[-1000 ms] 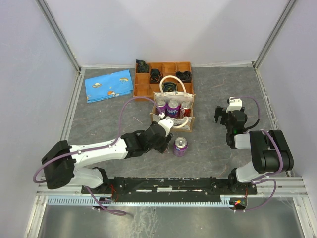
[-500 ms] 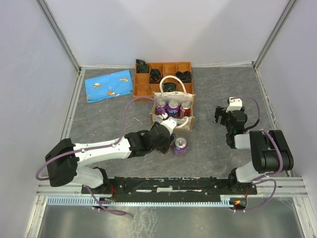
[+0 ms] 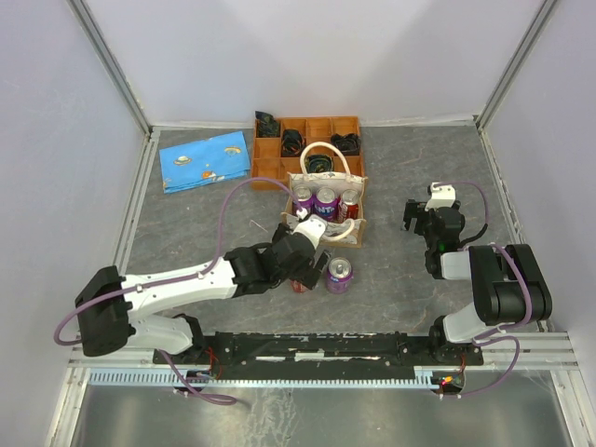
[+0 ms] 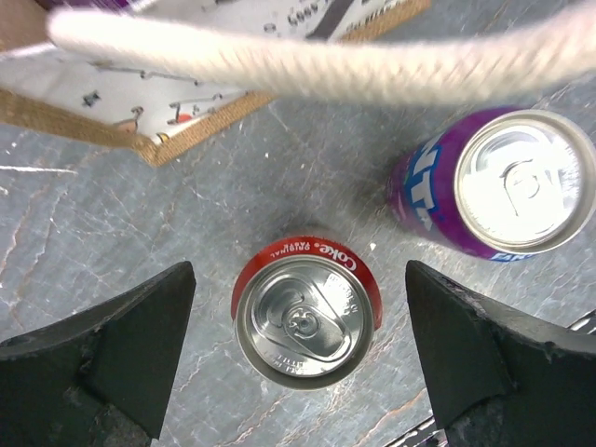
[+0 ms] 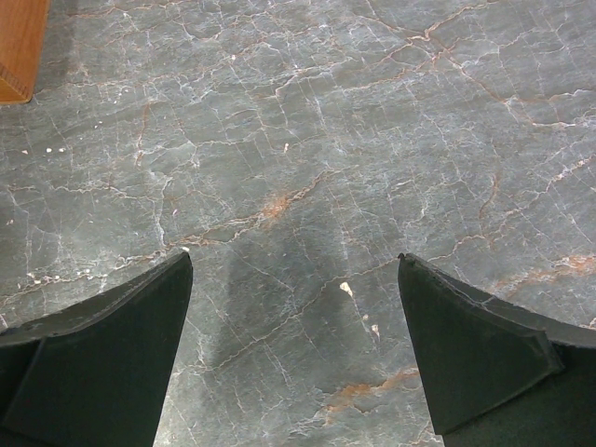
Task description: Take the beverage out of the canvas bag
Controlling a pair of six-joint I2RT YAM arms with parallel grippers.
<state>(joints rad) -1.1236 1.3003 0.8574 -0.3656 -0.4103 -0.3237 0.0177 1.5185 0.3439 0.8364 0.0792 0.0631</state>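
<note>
We are holding our left hand (image 4: 298, 303) wide open, empty, letting the red can (image 4: 305, 324) stand beside the canvas bag (image 4: 158, 104).

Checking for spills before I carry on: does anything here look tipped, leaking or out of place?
Nothing is spilled or tipped. The Coke can and the purple can stand upright on the table, apart. The only untidy bit is the near handle of the canvas bag, flopped forward.
</note>
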